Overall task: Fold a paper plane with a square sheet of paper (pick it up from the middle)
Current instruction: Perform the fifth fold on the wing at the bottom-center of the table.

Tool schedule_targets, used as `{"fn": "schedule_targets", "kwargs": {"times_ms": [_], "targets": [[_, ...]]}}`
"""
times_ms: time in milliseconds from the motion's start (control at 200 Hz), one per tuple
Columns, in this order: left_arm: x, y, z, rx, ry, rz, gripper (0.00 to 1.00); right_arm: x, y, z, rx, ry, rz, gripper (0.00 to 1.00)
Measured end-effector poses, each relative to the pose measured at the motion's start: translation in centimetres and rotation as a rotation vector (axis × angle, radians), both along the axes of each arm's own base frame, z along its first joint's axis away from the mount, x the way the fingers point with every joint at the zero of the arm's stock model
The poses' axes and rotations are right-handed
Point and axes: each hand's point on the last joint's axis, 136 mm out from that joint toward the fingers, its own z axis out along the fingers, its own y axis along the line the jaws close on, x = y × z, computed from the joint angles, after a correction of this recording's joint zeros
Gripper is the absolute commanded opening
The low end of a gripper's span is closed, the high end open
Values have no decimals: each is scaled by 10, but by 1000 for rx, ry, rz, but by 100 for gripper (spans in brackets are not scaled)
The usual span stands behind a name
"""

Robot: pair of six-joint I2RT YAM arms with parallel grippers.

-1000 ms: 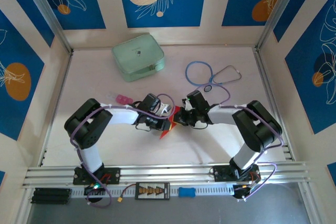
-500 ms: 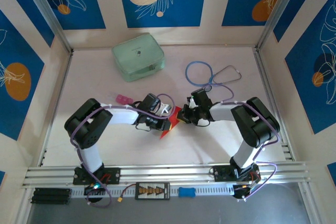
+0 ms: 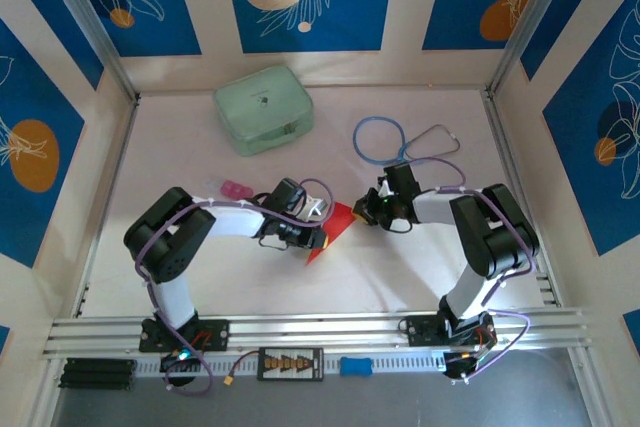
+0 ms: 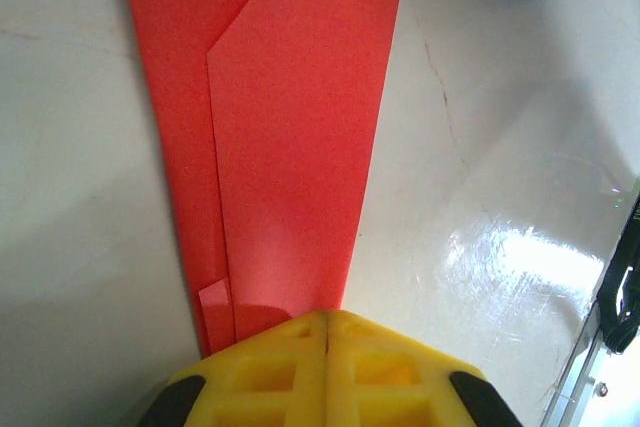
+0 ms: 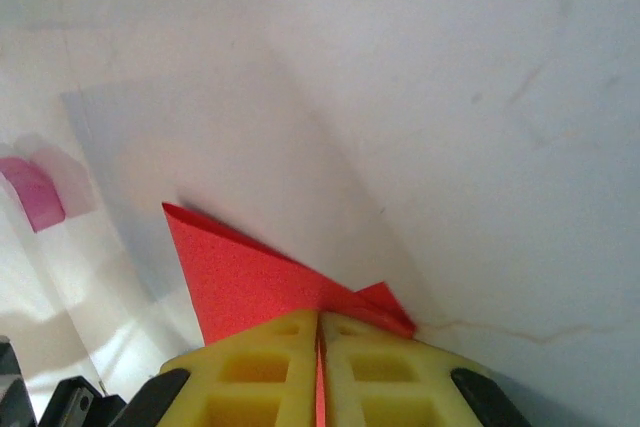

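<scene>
The red sheet of paper is folded into a narrow pointed paper plane (image 3: pixel 333 228) lying mid-table, tip toward the near side. My left gripper (image 3: pixel 318 237) is shut, and its yellow fingertips rest on the paper's narrow end. In the left wrist view the creased red paper (image 4: pixel 290 147) stretches away from the left gripper (image 4: pixel 327 315), which has no gap between its jaws. My right gripper (image 3: pixel 362 212) is slightly open at the wide end. In the right wrist view a red edge (image 5: pixel 240 287) runs into the seam of the right gripper (image 5: pixel 320 315).
A pale green case (image 3: pixel 263 108) sits at the back left. A blue ring (image 3: pixel 379 138) and a stethoscope (image 3: pixel 432 141) lie at the back right. A small pink object (image 3: pixel 236 190) is beside the left arm. An aluminium rail (image 3: pixel 320 332) runs along the near edge.
My right arm has drawn back to the right, sliding over the paper to its wide end, and that end now spreads further right. The left arm has not moved.
</scene>
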Motion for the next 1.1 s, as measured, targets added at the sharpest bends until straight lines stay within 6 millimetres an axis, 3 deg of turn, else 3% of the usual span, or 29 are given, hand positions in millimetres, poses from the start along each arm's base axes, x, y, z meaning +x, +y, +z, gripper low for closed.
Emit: {"fn": "schedule_targets", "kwargs": {"times_ms": [255, 370, 465, 620, 770, 915, 1100], "targets": [[-2, 0, 0, -4, 7, -5, 0, 24, -37, 3, -96, -13, -135, 12], [-2, 0, 0, -4, 9, -6, 0, 25, -45, 12, -128, -37, -149, 13], [-2, 0, 0, -4, 10, -5, 0, 25, -39, 30, -126, -94, -129, 13], [-2, 0, 0, -6, 10, -4, 0, 22, -4, 55, -53, -183, -31, 11], [-2, 0, 0, -6, 10, -3, 0, 3, 22, 36, -42, -141, 51, 7], [-4, 1, 1, -5, 26, 5, 0, -17, 18, 1, -72, -42, 53, 5], [-7, 4, 1, 11, 42, 9, 0, -16, 19, 1, -40, -60, 45, 5]]}}
